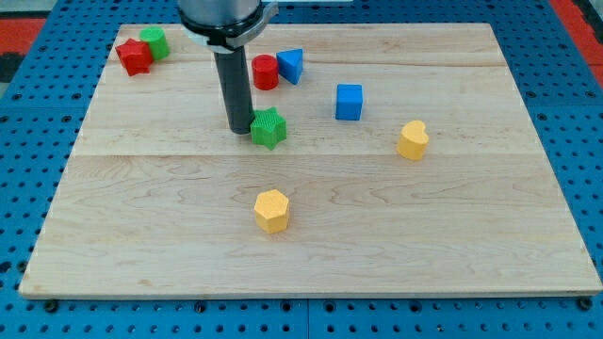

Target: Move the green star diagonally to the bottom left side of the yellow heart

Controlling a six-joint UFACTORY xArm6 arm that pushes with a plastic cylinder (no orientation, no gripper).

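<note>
My tip (237,130) touched the green star block (268,127) on its left side.
Having no jaws, it gripped nothing; the star lay on the pale wooden board (141,235), above a blue pegboard table (28,104), well left of the yellow heart block (412,139).

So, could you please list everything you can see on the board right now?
green star: one, green, upper middle, touching my tip's right side
yellow heart: one, yellow, view's right
yellow hexagon: one, yellow, lower middle
blue cube: one, blue, right of centre
blue triangle: one, blue, top, beside the red cylinder
red cylinder: one, red, top middle
red star: one, red, top left corner
green block: one, green, top left, against the red star
wooden board: one, pale wood
my tip: one dark rod, just left of the green star
</note>
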